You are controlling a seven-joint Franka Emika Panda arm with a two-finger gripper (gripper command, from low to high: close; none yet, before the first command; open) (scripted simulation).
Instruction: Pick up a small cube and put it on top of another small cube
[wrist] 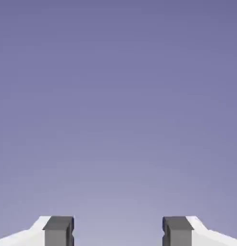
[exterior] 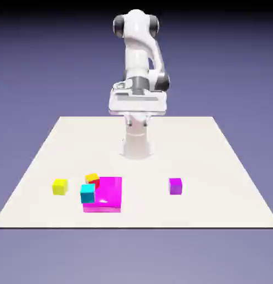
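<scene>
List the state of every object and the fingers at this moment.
Small purple cube: on the table, alone, untouched.
Small yellow cube: on the table, alone.
Small cyan cube: on top of the big flat magenta block's left side.
Small orange cube: behind the cyan one.
Gripper: fingers apart, empty, seeing only backdrop.

Arm (exterior: pixel 139 61) folded high at table's (exterior: pixel 216 166) far edge; purple cube (exterior: pixel 175 186) alone, well apart from magenta block (exterior: pixel 108 191).

orange cube (exterior: pixel 92 178) partly hidden, fingers (wrist: pixel 58 231) cropped
</scene>
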